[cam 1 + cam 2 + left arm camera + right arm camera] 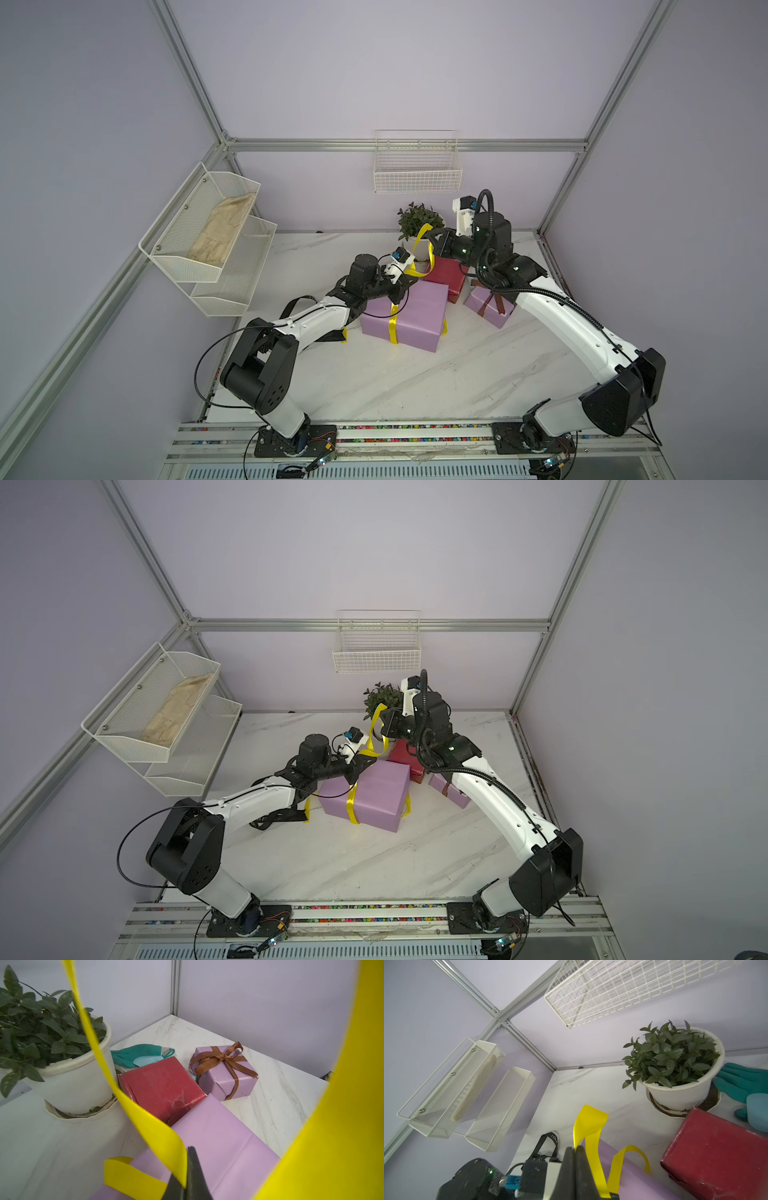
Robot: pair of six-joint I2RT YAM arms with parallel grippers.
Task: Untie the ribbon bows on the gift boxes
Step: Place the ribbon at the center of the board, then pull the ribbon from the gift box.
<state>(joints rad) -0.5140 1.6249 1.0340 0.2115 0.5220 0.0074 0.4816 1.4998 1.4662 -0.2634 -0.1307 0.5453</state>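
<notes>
L gripper (pixel 188 1165), R gripper (pixel 574 1153) both clamped on yellow ribbon (pixel 145 1118); hard pull cd drag big lilac box (pixel 218 1147) into pot (pixel 72 1084) at 12 o'clock.

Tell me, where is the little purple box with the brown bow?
In both top views the little purple box sits on the white table, toward its right side, just right of the red box.

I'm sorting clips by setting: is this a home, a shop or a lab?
Most likely a lab robot cell, not a home: an aluminium frame holds plain lilac panels, and robot arms are bolted to a rail at the edge of a marble-look tabletop.
</notes>
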